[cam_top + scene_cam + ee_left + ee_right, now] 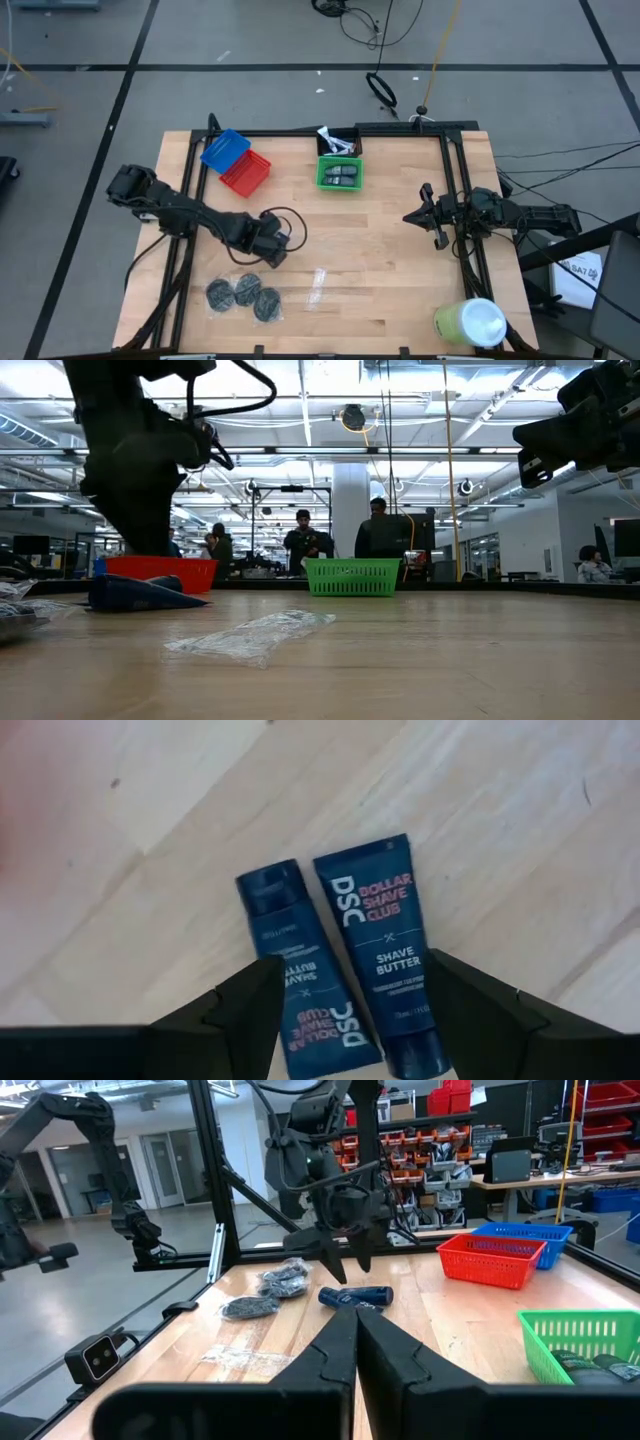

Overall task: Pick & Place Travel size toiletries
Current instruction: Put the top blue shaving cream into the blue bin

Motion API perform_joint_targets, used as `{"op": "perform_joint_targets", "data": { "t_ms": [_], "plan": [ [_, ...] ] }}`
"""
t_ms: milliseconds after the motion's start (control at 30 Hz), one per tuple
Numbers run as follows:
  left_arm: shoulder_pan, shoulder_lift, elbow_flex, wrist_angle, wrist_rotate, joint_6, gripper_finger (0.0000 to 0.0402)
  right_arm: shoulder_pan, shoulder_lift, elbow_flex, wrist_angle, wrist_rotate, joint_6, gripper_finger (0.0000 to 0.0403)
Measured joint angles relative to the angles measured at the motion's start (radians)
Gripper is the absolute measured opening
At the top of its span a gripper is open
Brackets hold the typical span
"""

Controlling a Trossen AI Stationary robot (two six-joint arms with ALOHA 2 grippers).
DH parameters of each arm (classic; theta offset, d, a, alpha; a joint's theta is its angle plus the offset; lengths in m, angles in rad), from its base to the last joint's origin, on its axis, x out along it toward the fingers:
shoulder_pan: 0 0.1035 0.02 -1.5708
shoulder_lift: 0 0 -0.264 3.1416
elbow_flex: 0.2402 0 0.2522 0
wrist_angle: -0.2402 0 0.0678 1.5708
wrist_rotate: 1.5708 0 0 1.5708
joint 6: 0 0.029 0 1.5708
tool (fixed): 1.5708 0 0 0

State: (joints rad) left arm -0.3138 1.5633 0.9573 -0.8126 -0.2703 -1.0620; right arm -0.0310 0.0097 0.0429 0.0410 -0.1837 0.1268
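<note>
Two dark blue squeeze tubes (350, 960) lie side by side, flat on the wooden table. My left gripper (355, 965) hovers open just above them with a finger on either side; the right wrist view shows it (345, 1267) above the squeeze tubes. Three dark grey round discs (243, 294) lie near the table's near-left corner. White-silver tubes (335, 142) sit in a black bin at the far edge. Dark grey oval pieces (342, 175) lie in the green basket (322, 172). My right gripper (410, 216) waits shut over the table's right side.
A red basket (245, 173) and a blue basket (224, 148) stand at the far left. A clear wrapper scrap (318, 285) lies near the middle front. A yellow-green cylinder with a white top (470, 322) stands at the near-right corner. People stand beyond the far edge.
</note>
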Motion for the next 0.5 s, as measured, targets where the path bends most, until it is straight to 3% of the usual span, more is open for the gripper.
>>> {"op": "perform_joint_targets", "data": {
  "t_ms": [233, 500],
  "plan": [
    [0.014, 0.041, 0.000, -0.026, -0.018, -0.174, 0.0237, 0.000, 0.000, 0.000, 0.000, 0.000, 0.000, 0.0000],
    [0.032, 0.146, 0.000, -0.016, -0.012, -0.171, 0.0237, 0.000, 0.000, 0.000, 0.000, 0.000, 0.000, 0.0000]
  ]
}}
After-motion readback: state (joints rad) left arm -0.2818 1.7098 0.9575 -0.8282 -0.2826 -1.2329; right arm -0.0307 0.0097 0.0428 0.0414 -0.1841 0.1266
